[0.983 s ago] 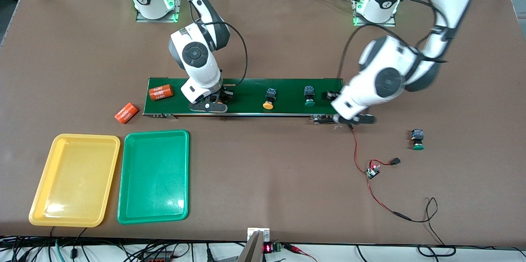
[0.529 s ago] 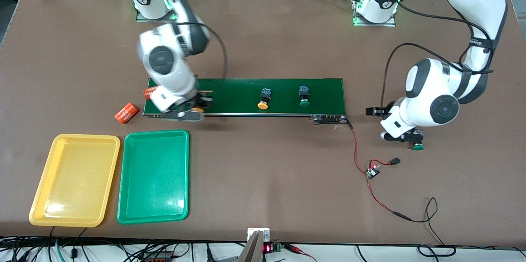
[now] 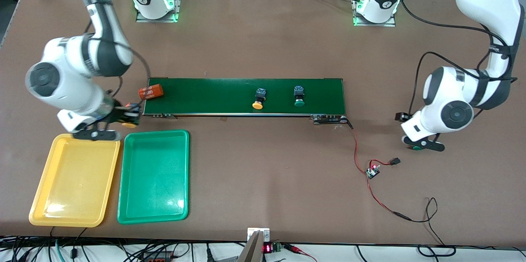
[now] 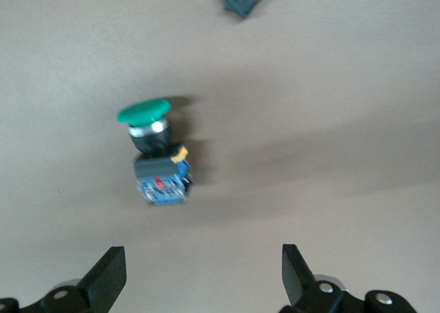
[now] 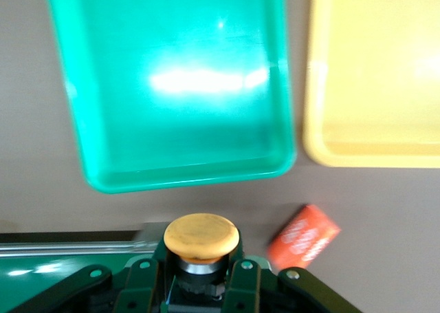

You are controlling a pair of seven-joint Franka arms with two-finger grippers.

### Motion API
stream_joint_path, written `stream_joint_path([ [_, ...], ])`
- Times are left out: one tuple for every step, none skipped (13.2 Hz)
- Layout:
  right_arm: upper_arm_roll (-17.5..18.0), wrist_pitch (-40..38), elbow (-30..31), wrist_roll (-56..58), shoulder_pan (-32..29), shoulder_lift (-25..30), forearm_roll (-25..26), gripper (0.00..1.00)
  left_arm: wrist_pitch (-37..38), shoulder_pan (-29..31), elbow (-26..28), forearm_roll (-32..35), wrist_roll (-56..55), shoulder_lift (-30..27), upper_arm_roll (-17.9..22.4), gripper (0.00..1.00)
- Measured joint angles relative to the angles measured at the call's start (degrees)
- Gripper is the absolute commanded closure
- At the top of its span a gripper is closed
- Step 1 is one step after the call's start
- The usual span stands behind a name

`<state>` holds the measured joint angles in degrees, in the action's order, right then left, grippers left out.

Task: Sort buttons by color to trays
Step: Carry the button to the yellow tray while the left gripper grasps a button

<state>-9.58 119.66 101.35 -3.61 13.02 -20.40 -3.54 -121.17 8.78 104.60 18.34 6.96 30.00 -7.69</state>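
Two white arms, one tool squeezed tight, one tool wide.

The right arm comes from its base at 11 o'clock on the desk and bends down to 9 o'clock. Its tool, the right tool (image 3: 123,119), points down and its fingers (image 5: 141,285) squeeze a button with a yellow cap (image 5: 201,236). The left arm comes from its base at 1 o'clock and curls down to 3 o'clock. Its tool, the left tool (image 4: 204,275), hangs low with its fingers (image 4: 110,275) spread wide, holding nothing.

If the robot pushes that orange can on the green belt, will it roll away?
Probably. The orange can is a round cylinder lying on its side at the belt's end, so a nudge could roll it off. It looks stiff, not squashy.
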Motion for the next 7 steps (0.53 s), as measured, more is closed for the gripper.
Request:
stream_joint_path([
  [0.0, 0.2, -0.9, 4.3, -2.8, -1.2, 0.2, 1.0, -3.8, 0.7, 0.0, 0.0, 4.1, 1.4, 0.8, 0.0],
  [-0.1, 0.6, -2.2, 9.6, -5.7, -2.8, 0.2, 1.0, -7.1, 1.3, 0.0, 0.0, 7.4, 2.7, 1.4, 0.0],
  [-0.1, 1.4, -3.8, 15.0, -8.8, -4.8, 0.2, 1.0, -9.4, 1.5, -0.1, 0.0, 9.4, 3.7, 1.7, 0.0],
  [-0.2, 2.7, -5.3, 19.3, -11.4, -6.9, 0.5, 1.0, -10.7, 1.6, -0.1, 0.0, 10.4, 4.4, 2.0, 0.0],
  [-0.3, 4.7, -6.6, 22.2, -13.3, -9.0, 1.5, 1.0, -11.1, 1.6, -0.1, 0.0, 10.8, 4.9, 2.1, 0.0],
  [-0.4, 7.6, -7.4, 23.5, -14.4, -11.0, 3.4, 1.0, -11.2, 1.6, -0.1, 0.0, 11.0, 5.2, 2.1, 0.0],
  [-0.8, 11.1, -7.9, 23.9, -14.8, -12.9, 5.5, 0.99, -11.2, 1.6, -0.1, 0.0, 11.1, 5.5, 2.2, 0.0],
])
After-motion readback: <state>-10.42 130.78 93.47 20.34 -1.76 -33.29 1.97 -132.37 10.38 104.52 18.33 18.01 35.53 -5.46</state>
